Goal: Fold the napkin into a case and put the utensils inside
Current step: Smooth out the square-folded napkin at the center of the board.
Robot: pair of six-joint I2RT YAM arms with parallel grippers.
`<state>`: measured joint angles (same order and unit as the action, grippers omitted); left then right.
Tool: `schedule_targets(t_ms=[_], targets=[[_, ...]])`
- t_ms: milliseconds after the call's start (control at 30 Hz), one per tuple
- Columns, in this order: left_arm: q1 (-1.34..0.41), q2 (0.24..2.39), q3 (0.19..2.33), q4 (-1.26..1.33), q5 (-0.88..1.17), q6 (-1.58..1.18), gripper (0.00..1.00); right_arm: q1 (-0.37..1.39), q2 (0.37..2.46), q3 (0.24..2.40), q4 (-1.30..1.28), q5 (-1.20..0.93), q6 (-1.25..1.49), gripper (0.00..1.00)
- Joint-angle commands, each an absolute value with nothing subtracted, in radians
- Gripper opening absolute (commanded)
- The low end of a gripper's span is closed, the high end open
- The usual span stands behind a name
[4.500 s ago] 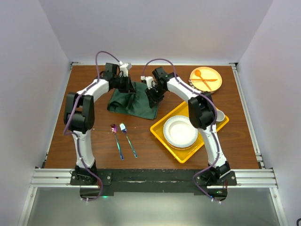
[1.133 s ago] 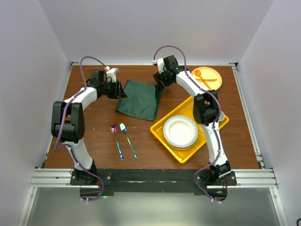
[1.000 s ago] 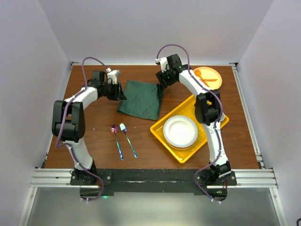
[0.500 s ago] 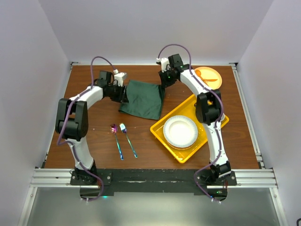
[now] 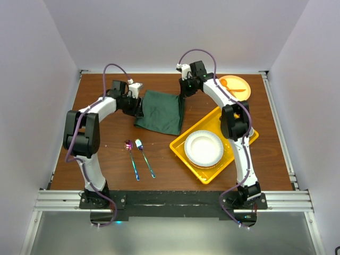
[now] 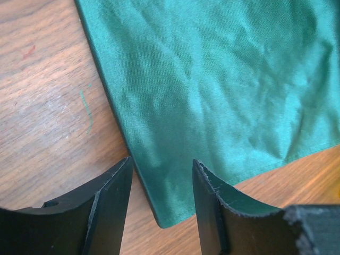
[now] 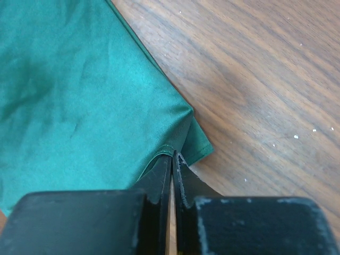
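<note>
Wood table [image 5: 106,154] carries the dark green napkin [image 5: 161,111], spread flat at the far middle, just left of the yellow tray [image 5: 178,144] w/ white plate [image 5: 203,148]; no fold made yet. Spoon [image 5: 132,159] & fork [image 5: 145,159] lie on bare wood nearer the arm bases, apart from the cloth. Right gripper [image 7: 172,156] is pinched tight on the far-right corner, cloth puckered at its tips. Left gripper [image 6: 162,164] is parted wide, jaws straddling a left-side corner, holding nothing. Imo left should close right at the hem, then both lift evenly, keeping the edge taut so the fold lands square and clear of the tray.
</note>
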<state>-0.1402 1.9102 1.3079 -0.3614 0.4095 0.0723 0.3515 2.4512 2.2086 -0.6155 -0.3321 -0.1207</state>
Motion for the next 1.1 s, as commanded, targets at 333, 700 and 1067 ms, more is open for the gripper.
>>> schedule_targets(t_ms=[333,700,1067], targets=[[-0.086,1.973,1.456,-0.394,0.483,0.121,0.54,0.359,2.412,2.162,-0.574,-0.331,-0.103,0.15],[-0.117,2.078,1.485,-0.43,0.471,0.017,0.59,0.357,2.355,2.097,-0.621,-0.318,-0.117,0.47],[-0.032,2.131,1.421,-0.358,0.593,-0.132,0.02,0.359,2.368,2.144,-0.637,-0.301,-0.132,0.69]])
